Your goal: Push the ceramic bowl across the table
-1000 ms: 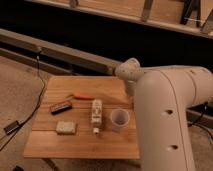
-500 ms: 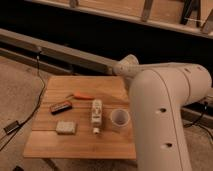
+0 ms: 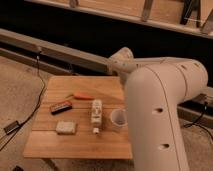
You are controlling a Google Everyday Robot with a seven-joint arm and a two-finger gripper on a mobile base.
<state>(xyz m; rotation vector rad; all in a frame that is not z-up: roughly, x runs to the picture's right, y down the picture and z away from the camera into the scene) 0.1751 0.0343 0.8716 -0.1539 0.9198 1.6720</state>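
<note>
The wooden plank table (image 3: 75, 145) stands in the middle of the camera view. The dark maroon ceramic bowl does not show; it is hidden or out of view, perhaps behind my arm. My big white arm (image 3: 160, 105) fills the right side and covers the table's right edge, with its rounded joint (image 3: 122, 57) above the table's far right corner. My gripper is not visible in this view. A whitish translucent cup (image 3: 117, 119) stands right beside the arm.
On the table lie a white bottle on its side (image 3: 96, 112), an orange stick-like item (image 3: 82, 96), a dark bar (image 3: 61, 107) and a pale flat packet (image 3: 66, 128). Cables and a small box (image 3: 11, 127) lie on the floor at left. A long rail (image 3: 55, 50) runs behind.
My arm has shifted a little up and towards the table, covering more of its right side. The things on the table have not moved.
</note>
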